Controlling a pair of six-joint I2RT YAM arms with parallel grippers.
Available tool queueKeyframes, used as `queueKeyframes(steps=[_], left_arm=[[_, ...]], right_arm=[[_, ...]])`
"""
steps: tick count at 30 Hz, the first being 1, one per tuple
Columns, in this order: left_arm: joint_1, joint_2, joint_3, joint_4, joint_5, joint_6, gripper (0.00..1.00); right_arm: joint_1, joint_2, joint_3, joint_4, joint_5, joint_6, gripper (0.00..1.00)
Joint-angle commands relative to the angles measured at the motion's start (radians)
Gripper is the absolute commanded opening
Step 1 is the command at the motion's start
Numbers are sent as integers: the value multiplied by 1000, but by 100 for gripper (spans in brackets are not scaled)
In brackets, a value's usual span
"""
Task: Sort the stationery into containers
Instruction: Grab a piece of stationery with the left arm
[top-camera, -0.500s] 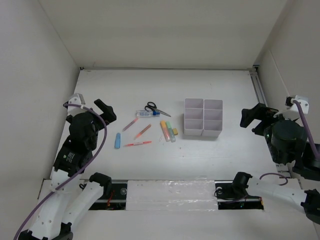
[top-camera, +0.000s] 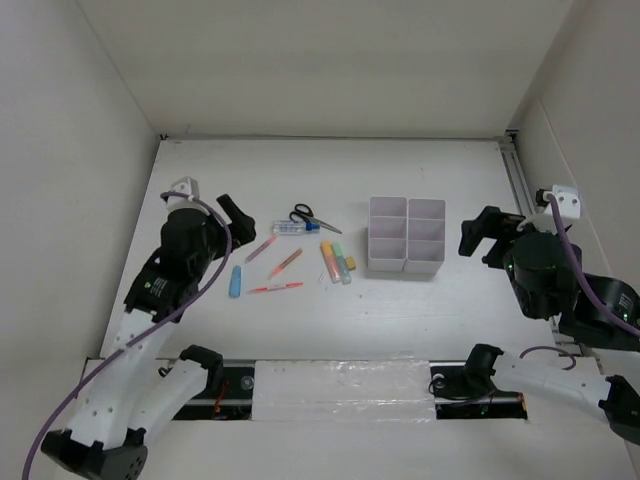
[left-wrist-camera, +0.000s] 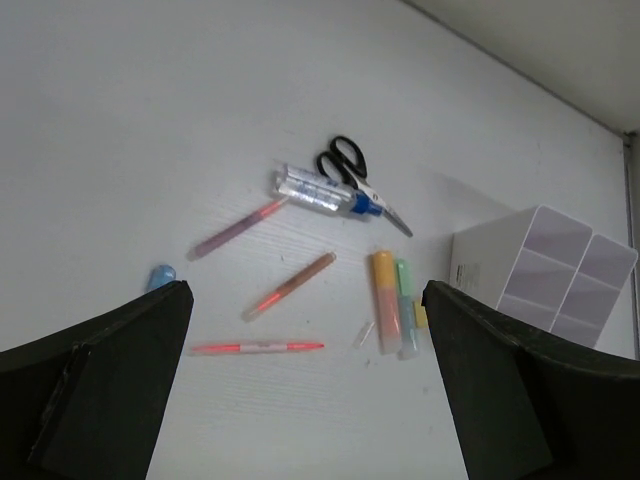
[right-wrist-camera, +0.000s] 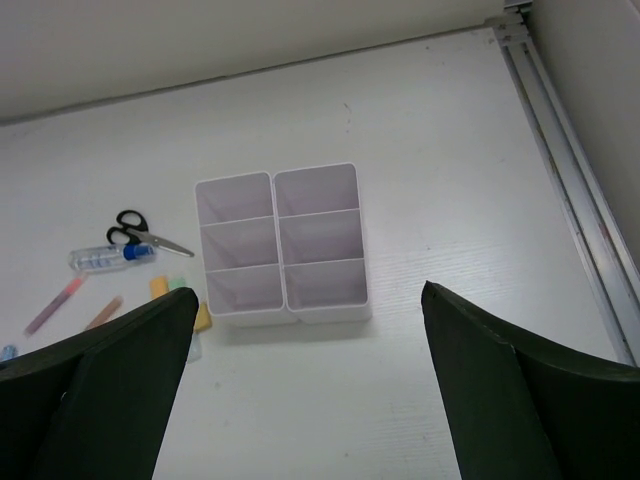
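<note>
left wrist: left gripper (left-wrist-camera: 305, 290) wide, empty

Right of centre in the top view stands a white six-compartment organiser (top-camera: 405, 266), cells facing up. To its left lie an orange highlighter (top-camera: 328, 262), green highlighter (top-camera: 341, 266) and small yellow block (top-camera: 350, 264) side by side. Further left are three thin red pens (top-camera: 285, 263), splayed apart, and a light blue marker (top-camera: 236, 281) leftmost. Above them, black-handled scissors (top-camera: 304, 215) rest against a clear blue-capped tube (top-camera: 287, 229).
</note>
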Motion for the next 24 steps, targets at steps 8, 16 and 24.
queueKeyframes(steps=[8,16,24], left_arm=[[-48,47,-241,67,151,-275,100],[-48,2,-424,136,141,-635,100],[-48,228,-399,225,222,-542,100]], right_arm=[[-1,18,-69,142,-105,-35,100],[-1,18,-120,241,-144,-44,100],[-1,52,-184,340,-277,-84,100]])
